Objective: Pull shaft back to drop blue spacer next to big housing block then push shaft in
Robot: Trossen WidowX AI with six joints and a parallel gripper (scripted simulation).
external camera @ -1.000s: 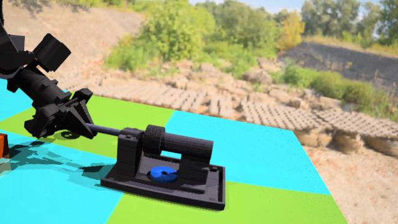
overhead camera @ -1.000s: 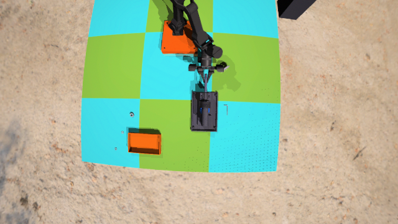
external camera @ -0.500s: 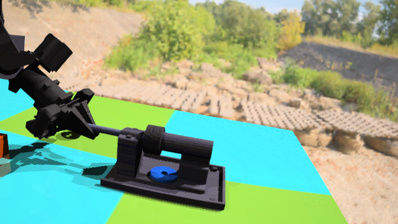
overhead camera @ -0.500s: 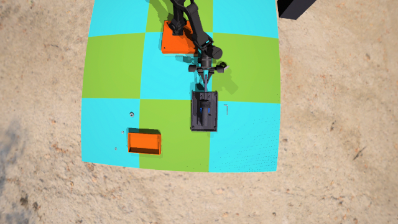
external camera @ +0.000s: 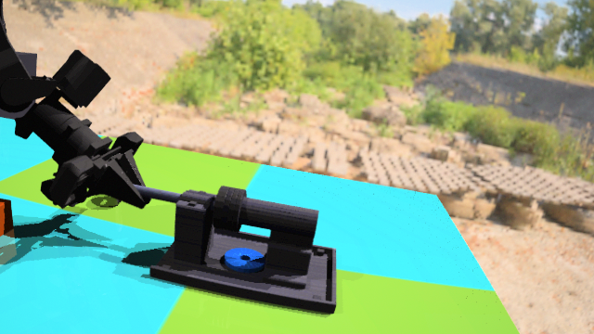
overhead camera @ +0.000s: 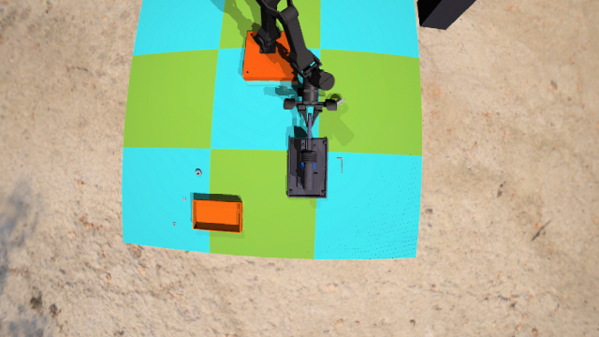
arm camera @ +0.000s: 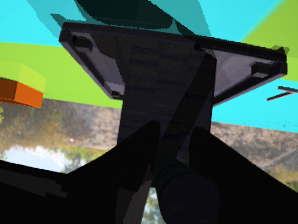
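Observation:
The blue spacer point(external camera: 237, 263) point(overhead camera: 314, 166) lies flat on the dark base point(external camera: 218, 287), below the gap between the front support point(external camera: 190, 232) and the big housing block point(external camera: 290, 255). The dark ringed spacers point(external camera: 229, 208) point(overhead camera: 309, 156) sit up on the shaft line between the support and the housing's cylinder point(external camera: 283, 216) point(overhead camera: 308, 178), close against the cylinder's end. The grey shaft point(external camera: 162, 194) point(overhead camera: 309, 133) sticks out of the support. My gripper point(external camera: 142, 194) point(overhead camera: 309, 123) point(arm camera: 174, 133) is shut on its outer end, a short way from the support. The shaft inside the spacers is hidden.
An orange open box point(overhead camera: 217, 212) point(arm camera: 25, 92) stands off to one side of the base, with small metal parts near it. A thin hex key point(overhead camera: 342, 165) point(arm camera: 282, 93) lies on the other side. An orange plate point(overhead camera: 262, 70) is under the arm's foot.

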